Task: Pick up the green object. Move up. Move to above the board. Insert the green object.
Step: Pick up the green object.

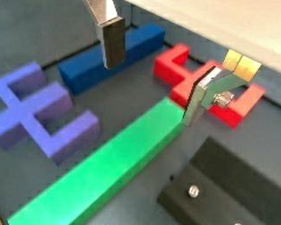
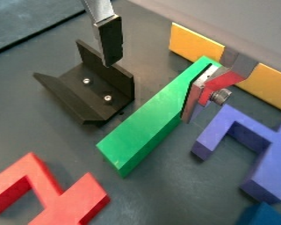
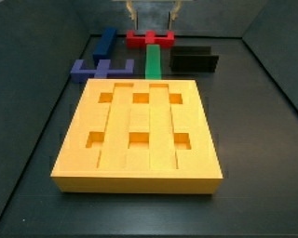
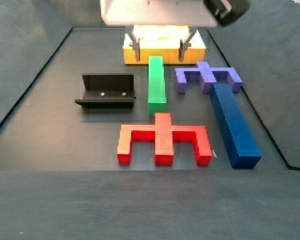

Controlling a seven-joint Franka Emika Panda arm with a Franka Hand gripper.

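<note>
The gripper (image 2: 154, 68) hangs open over the far end of the green object (image 2: 157, 114), neither finger touching it. If it closes so near the end, the bar may tilt when lifted. The bar lies flat on the floor (long axis pointing toward the board (image 3: 139, 130)).

hand (image 1: 154, 77) open over green object (image 1: 108, 171), red block (image 1: 207, 83) beyond
</note>
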